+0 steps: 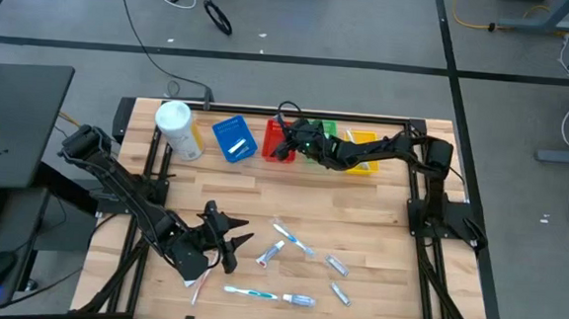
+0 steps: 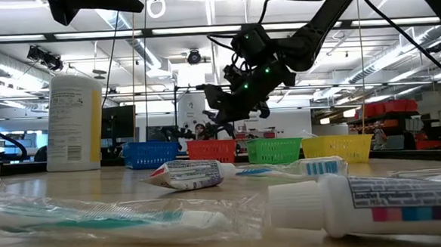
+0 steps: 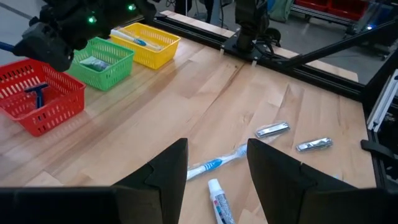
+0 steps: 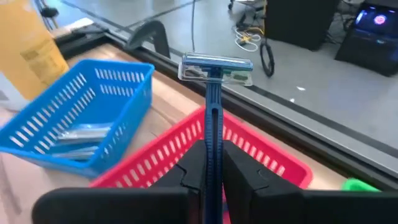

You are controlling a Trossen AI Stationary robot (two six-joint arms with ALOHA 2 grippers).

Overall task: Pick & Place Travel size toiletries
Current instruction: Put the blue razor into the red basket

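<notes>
My right gripper (image 4: 213, 158) hangs above the red basket (image 1: 276, 139) at the table's far edge and is shut on a dark blue razor (image 4: 213, 106). In the low view my right gripper (image 2: 231, 104) is well above the baskets. My left gripper (image 1: 235, 238) is open near the table's near edge and holds nothing. Ahead of it (image 3: 217, 149) lie a white-blue toothbrush (image 3: 214, 165), a toothpaste tube (image 3: 219, 202) and two silver tubes (image 3: 272, 129). More tubes (image 1: 335, 265) and toothbrushes (image 1: 266, 295) lie flat on the wood. My right gripper pinches the razor's blue handle (image 4: 213, 146) between its two fingers, and the handle runs out along them past the fingertips. The razor's head (image 4: 216, 68) sticks out free beyond the tips. The razor is lifted clear, over the red basket (image 4: 249, 155).
A row stands along the far edge: large white canister (image 1: 179, 130), blue basket (image 1: 233, 139) holding silver tubes (image 4: 84, 134), red basket with a razor (image 3: 38, 93), green basket (image 3: 102, 59), yellow basket (image 3: 146, 43) with a toothbrush. Bare wood lies between the baskets and the scattered items.
</notes>
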